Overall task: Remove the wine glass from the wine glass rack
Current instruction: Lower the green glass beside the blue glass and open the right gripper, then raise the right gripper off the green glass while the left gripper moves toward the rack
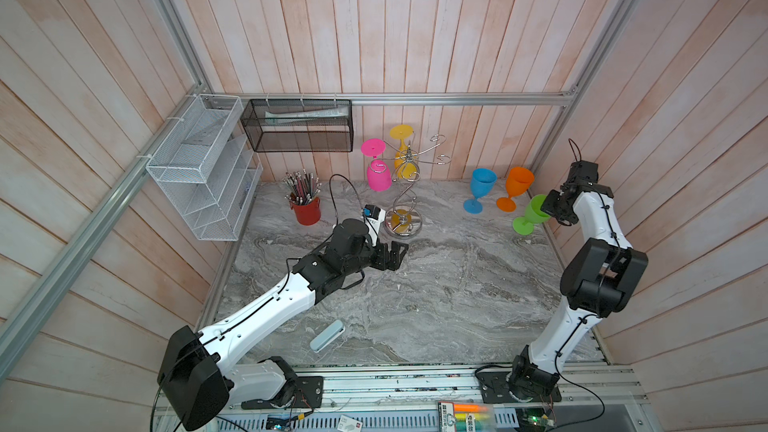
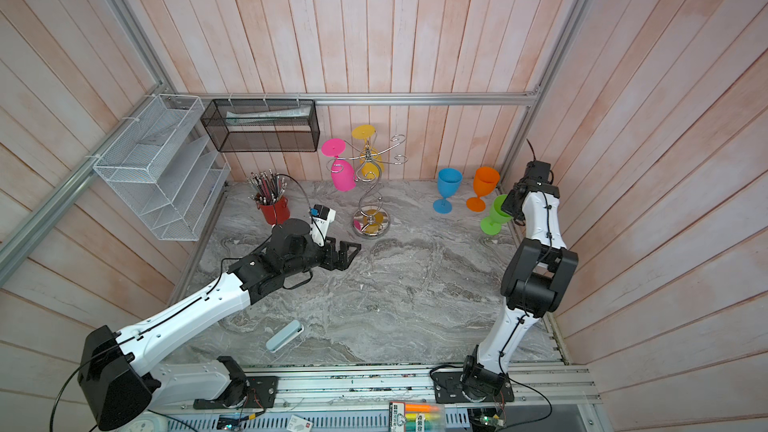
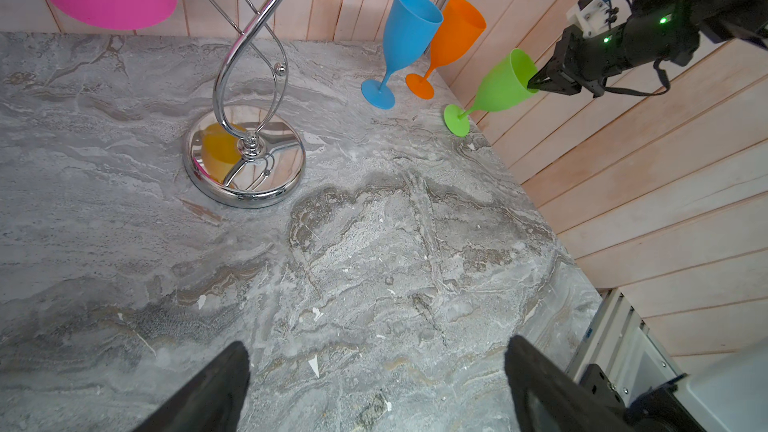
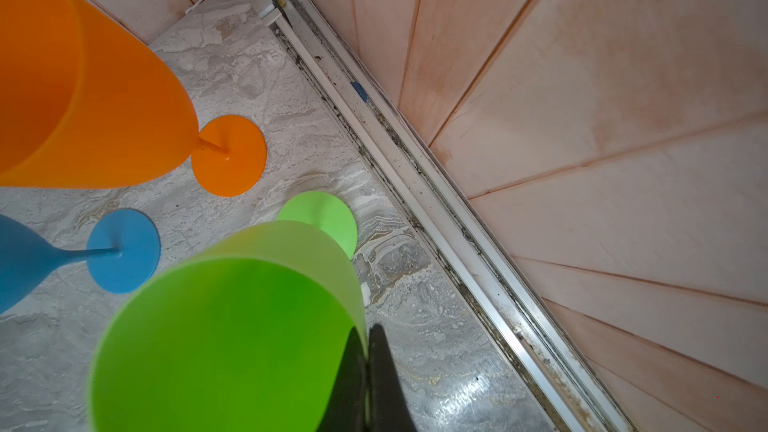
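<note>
The chrome wine glass rack [image 1: 402,218] [image 2: 371,222] [image 3: 245,160] stands at the back middle of the marble table. A pink wine glass [image 1: 378,174] [image 2: 343,176] and a yellow wine glass [image 1: 402,151] hang upside down from its hooks. My right gripper [image 1: 546,207] [image 3: 534,83] [image 4: 365,351] is shut on the rim of a green wine glass [image 1: 532,214] [image 4: 232,326]. That glass is tilted, with its foot [image 3: 457,119] low at the table's right edge. My left gripper [image 1: 395,255] [image 3: 376,367] is open and empty, just in front of the rack's base.
A blue glass [image 1: 482,189] and an orange glass [image 1: 517,187] stand upright left of the green one. A red pencil cup [image 1: 306,209], a white wire shelf [image 1: 199,168] and a black mesh basket [image 1: 297,126] are at the back left. A pale blue case [image 1: 327,335] lies near the front.
</note>
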Motion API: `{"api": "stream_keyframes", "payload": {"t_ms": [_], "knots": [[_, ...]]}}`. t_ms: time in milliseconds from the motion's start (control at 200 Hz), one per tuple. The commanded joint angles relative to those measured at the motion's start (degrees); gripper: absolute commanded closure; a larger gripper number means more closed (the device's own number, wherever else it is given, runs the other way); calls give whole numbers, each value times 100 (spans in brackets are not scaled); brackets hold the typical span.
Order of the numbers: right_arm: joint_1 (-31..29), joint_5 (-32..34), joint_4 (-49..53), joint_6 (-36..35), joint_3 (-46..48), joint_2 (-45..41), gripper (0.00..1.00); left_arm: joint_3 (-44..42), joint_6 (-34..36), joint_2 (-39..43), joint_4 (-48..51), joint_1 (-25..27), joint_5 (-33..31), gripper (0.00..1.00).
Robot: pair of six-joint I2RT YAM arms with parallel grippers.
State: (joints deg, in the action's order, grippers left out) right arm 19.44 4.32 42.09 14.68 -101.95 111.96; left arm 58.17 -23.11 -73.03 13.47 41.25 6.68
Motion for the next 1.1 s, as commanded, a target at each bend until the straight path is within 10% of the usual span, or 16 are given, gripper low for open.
{"api": "stream_keyframes", "payload": {"t_ms": [0,1095], "knots": [[30,-71,199,-113,-192,181,100,73,44,-36,-122,-16,106,3],[-532,676,-644,-179,658,-1798,14,-35,270,518,218,-12,-261,3]]}}
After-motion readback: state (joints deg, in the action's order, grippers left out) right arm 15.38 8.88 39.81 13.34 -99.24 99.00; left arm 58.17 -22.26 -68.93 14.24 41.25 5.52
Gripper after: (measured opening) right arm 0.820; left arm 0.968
